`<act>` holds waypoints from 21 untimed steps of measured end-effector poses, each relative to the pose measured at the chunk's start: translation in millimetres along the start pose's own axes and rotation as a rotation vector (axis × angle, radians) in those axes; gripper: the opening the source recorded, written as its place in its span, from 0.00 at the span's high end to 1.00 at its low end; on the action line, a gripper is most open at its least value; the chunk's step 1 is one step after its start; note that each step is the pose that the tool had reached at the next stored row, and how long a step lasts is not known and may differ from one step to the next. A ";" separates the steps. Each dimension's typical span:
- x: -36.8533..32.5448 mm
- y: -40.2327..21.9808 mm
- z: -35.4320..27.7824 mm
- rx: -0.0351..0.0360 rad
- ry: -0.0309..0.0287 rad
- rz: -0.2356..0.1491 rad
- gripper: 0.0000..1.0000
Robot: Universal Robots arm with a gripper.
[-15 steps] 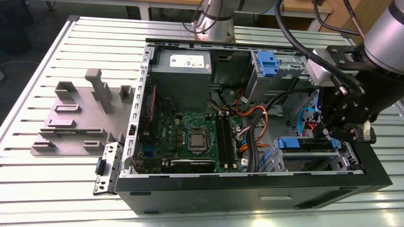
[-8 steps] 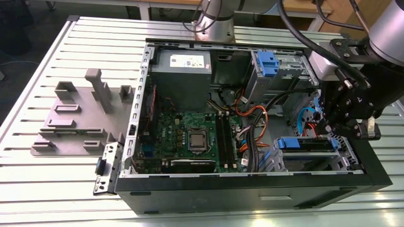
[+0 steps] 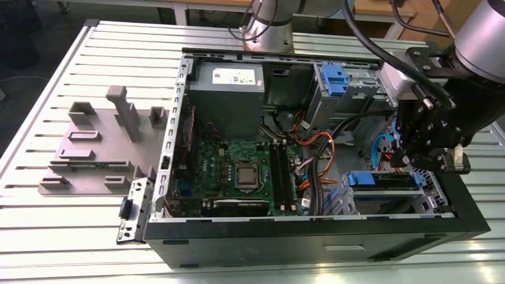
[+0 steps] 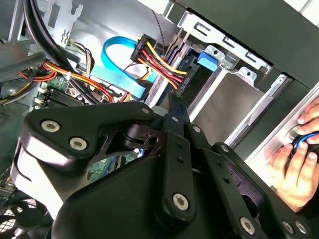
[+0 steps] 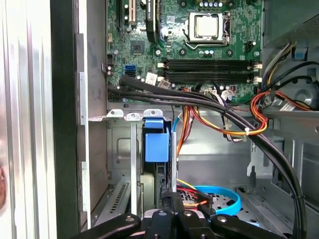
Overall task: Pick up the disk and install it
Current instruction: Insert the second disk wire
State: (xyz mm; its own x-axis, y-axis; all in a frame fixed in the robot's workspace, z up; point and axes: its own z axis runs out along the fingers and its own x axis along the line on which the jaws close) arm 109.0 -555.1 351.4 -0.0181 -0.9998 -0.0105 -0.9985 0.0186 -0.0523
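Observation:
The disk (image 3: 384, 180) sits edge-on in the lower drive bay at the exterior view's right, its blue end tab facing up. That tab also shows in the first wrist view (image 5: 156, 144) and in the second wrist view (image 4: 207, 59), with silver bay walls on both sides. My black gripper (image 3: 404, 155) hangs inside the open computer case just above and beside the bay. Its fingers are pressed together with nothing between them in both wrist views (image 5: 172, 196) (image 4: 174, 107), a short way from the tab and not touching it.
Red, yellow and orange wires and a blue flat cable (image 5: 219, 196) lie near the gripper. The motherboard (image 3: 236, 171), grey power supply (image 3: 229, 89) and upper bay's blue bracket (image 3: 335, 80) fill the case. A person's hand (image 4: 299, 159) rests outside the case wall. A grey fixture (image 3: 103, 142) stands left.

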 end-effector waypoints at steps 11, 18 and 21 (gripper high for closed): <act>-5.9 0.0 -12.8 0.0000 0.0000 0.000 0.89; -15.5 -0.3 -21.6 -0.0002 0.0000 0.000 0.89; -20.1 -0.3 -23.3 -0.0006 0.0008 0.000 0.89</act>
State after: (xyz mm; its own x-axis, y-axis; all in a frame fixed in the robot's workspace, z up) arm 108.4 -535.3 374.9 -0.0180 -0.9998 -0.0097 -0.9985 0.0185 -0.0516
